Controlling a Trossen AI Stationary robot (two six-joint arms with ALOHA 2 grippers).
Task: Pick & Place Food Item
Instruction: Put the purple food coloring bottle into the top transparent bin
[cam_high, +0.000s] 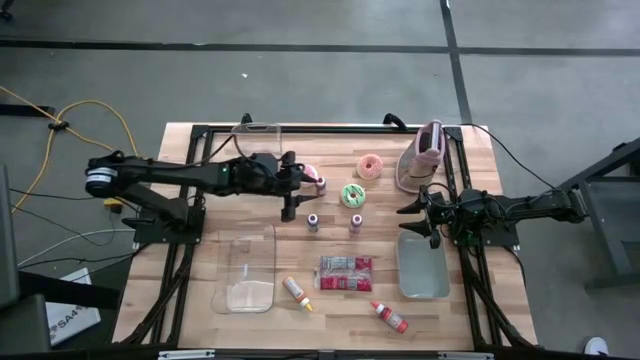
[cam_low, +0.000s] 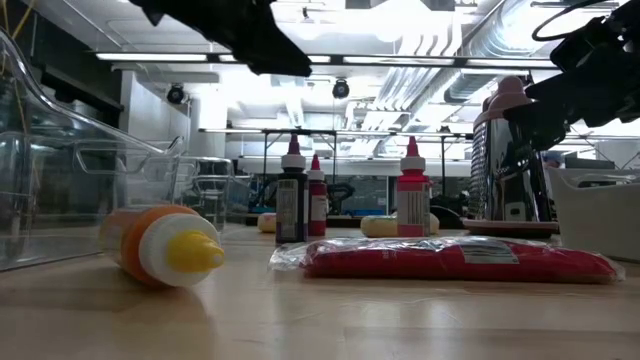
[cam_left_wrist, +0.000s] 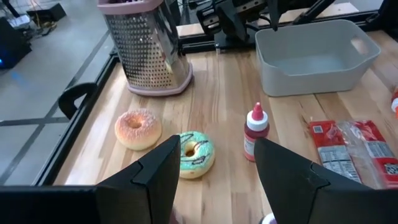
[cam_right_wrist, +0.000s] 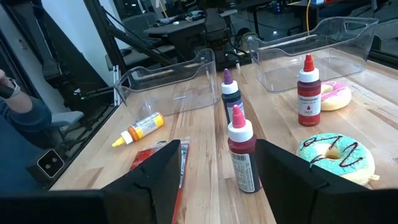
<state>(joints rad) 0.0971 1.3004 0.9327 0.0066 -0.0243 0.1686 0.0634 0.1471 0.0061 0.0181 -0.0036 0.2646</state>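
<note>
We see both pincers, left (cam_high: 290, 207) and right (cam_high: 432, 232), open and empty above the worktop (cam_high: 480, 150), the left one moving, the right one still.

Matt wooden table (cam_high: 200, 300), glossy clear plastic bin (cam_high: 250, 265), perforated metal grater (cam_left_wrist: 146, 46)

"SA4" partly readable on white box (cam_high: 72, 322) on floor beside table; bottle labels and red packet print too small to read.
</note>
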